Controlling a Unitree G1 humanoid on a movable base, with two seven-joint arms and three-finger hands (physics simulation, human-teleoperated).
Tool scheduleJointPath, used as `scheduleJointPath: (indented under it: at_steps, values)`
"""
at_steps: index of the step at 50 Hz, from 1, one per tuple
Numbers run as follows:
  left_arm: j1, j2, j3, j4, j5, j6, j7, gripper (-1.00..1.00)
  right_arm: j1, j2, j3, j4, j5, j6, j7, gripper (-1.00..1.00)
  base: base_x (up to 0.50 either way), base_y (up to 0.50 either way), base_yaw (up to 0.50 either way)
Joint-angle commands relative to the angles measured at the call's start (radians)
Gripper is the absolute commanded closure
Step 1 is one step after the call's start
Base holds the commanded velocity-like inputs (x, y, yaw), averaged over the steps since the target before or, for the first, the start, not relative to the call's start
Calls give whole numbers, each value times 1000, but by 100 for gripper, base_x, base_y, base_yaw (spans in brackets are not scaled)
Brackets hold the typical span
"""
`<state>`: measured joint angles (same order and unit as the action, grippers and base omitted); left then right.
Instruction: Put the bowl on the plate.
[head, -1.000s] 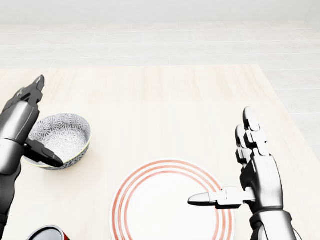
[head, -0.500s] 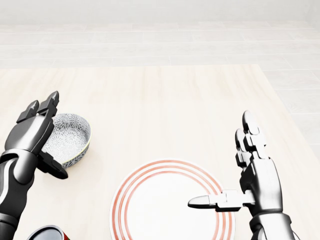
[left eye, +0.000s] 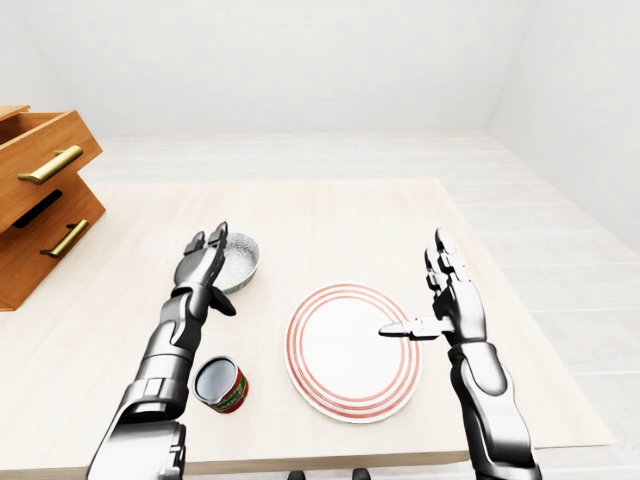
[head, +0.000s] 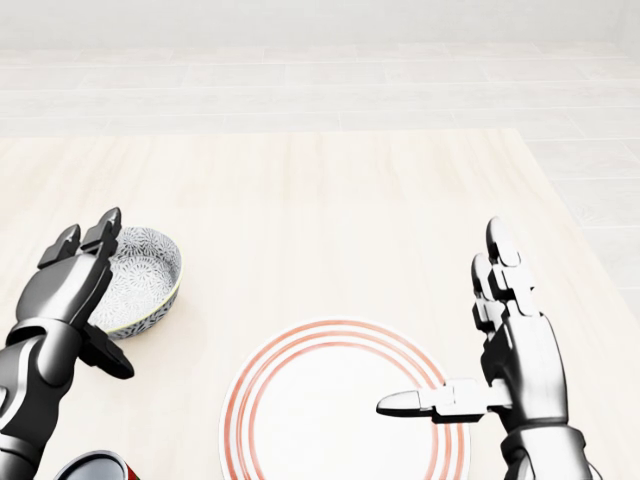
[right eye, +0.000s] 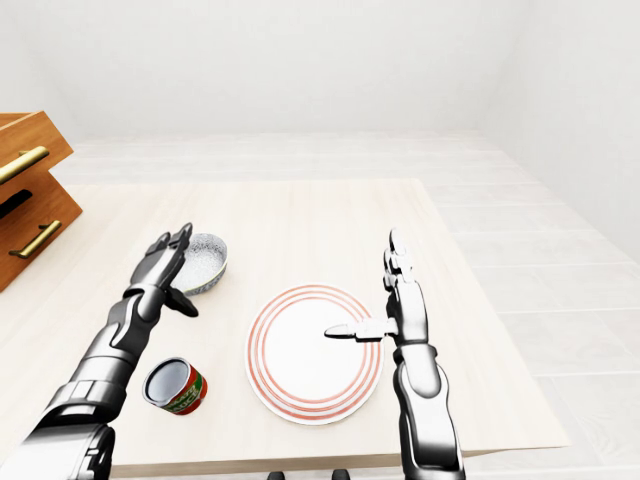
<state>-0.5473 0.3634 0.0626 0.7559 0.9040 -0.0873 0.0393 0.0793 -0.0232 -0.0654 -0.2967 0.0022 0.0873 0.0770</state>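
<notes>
A pale wooden table (left eye: 330, 215) fills the middle of the left-eye view, with white flooring beyond it toward the top of the frame. At the far left edge stands a brown wooden drawer unit (left eye: 40, 200) with brass handles, its upper drawer pulled partly out.

A white plate (left eye: 345, 350) ringed in red lies flat on the table at lower centre, with nothing on it. The robot's right hand (head: 515, 340) is held upright at the lower right of the head view, fingers straight and close together, thumb pointing left over the plate's right rim; it grips nothing.

The left hand (head: 70, 285) reaches in from the lower left of the head view, its fingers extended and open along the left side of the bowl (head: 145, 270), its thumb jutting out below the rim; the fingers are not closed round it. The bowl, grey-patterned inside, sits upright on the table up and to the left of the plate, apart from it.

A red-labelled can (left eye: 222, 385) lies near the bottom left, just left of the plate.
</notes>
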Motion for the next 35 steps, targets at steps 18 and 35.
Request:
scheduleJointPath:
  at_steps: [18,35]
  values:
    - [-56,11,-32,199,44,0,118,-100,0,1,1,5,-4,0,3,-100,0,0,0]
    - [-139,21,-54,376,34,0,186,-100,13,2,0,3,-7,0,5,-100,0,0,0]
